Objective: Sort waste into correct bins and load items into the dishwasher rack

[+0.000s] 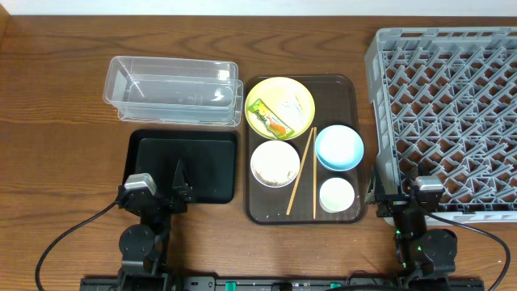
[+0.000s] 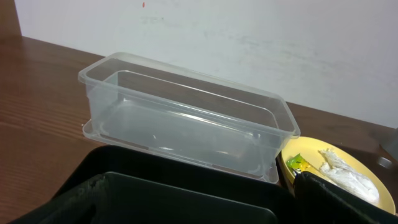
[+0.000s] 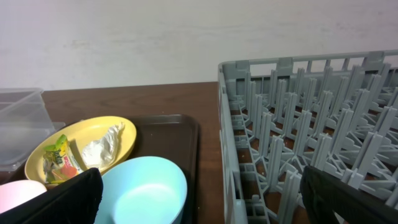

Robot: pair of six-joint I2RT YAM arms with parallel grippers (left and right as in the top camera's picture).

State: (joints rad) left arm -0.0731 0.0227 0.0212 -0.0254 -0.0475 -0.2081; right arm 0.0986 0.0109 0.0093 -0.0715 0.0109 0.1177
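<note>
Wood-grain brown table, plain white wall behind. Left of the dark-brown serving tray: clear plastic tub, black tray, and the left gripper, jaws spread wide. On the serving tray sit a yellow plate with the green snack wrapper and crumpled clear wrapper, plus the white bowl, chopsticks, light-blue bowl and white cup. Right of it: grey dishwasher rack and the right gripper, also wide apart.

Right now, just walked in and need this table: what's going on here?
Nothing is handled yet. Both grippers hang open and empty: the left gripper over the black tray, the right gripper beside the grey rack. The blue bowl, white bowl, cup and chopsticks lie on the brown tray, two wrappers on the yellow plate.
</note>
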